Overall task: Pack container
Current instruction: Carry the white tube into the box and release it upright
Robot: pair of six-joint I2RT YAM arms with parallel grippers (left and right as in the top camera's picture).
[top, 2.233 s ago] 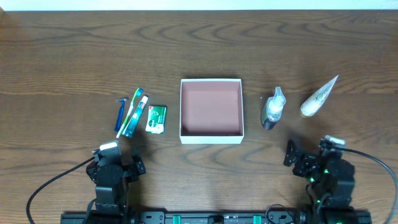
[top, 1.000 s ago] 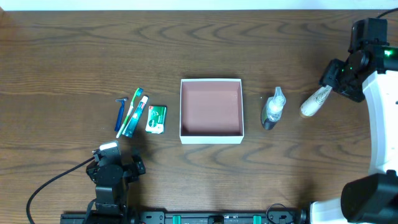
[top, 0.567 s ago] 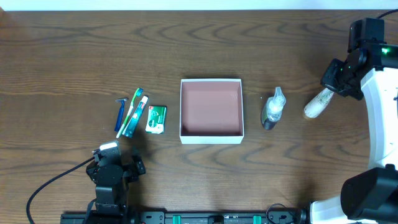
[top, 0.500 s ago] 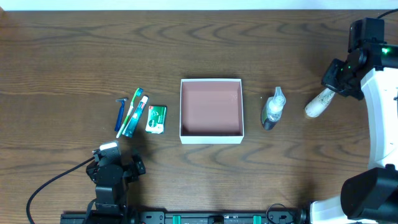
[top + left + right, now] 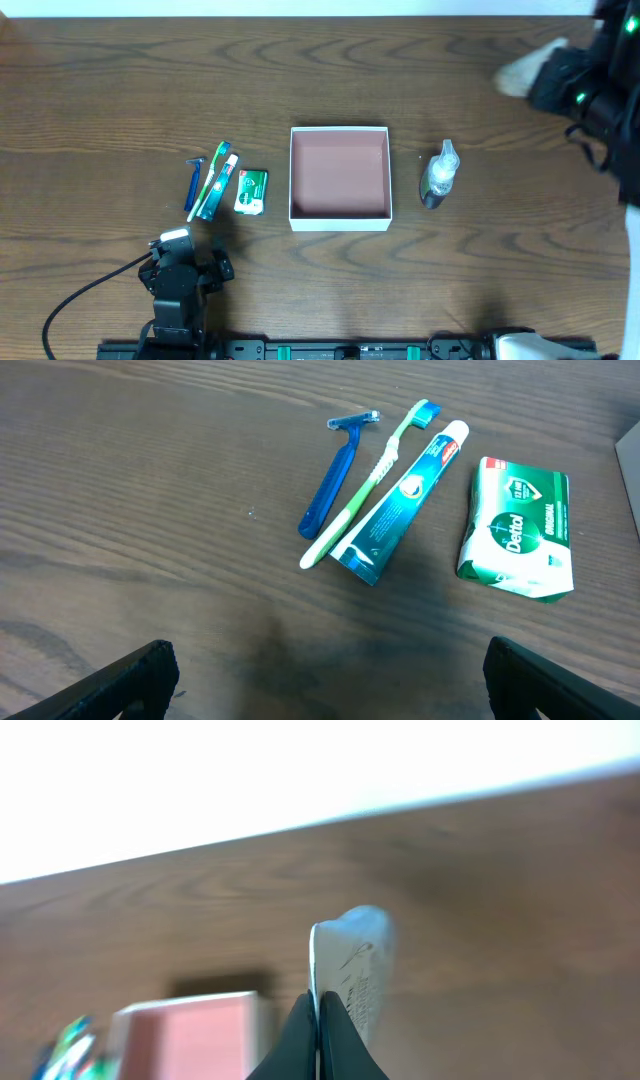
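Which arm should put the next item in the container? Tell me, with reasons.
Right. Its hand is shut on the white tube, raised at the far right, and the container is empty. The left hand is open, holding nothing.

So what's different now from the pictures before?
The right fingers took hold of the white tube and lifted it off the table, carrying it toward the far edge. The container, spray bottle, razor, toothbrush, toothpaste, green packet and left fingers stayed where they were.
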